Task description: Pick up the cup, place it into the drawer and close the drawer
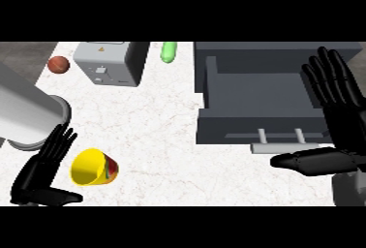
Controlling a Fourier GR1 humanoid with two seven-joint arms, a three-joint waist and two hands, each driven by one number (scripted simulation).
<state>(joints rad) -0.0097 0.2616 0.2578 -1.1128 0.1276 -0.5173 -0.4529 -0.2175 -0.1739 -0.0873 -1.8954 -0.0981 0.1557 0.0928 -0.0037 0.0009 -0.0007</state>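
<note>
Left robot hand [39, 172] fingers straight, beside cup [94, 167] | right robot hand [336, 111] spread, over open drawer [265, 104]

I count one cup [93, 167], yellow, standing upright on the counter [172, 126]. Up and right of the cup I see one open drawer [261, 104], dark grey, with one handle [286, 147] on its front. Above the cup I make out one grey box-shaped appliance [111, 63], one brownish-red ball [58, 64] to that appliance's left, and one green item [169, 51] to its right. Two black hands show: one left hand [44, 169] just left of the cup, one right hand [336, 121] far right of it.
</note>
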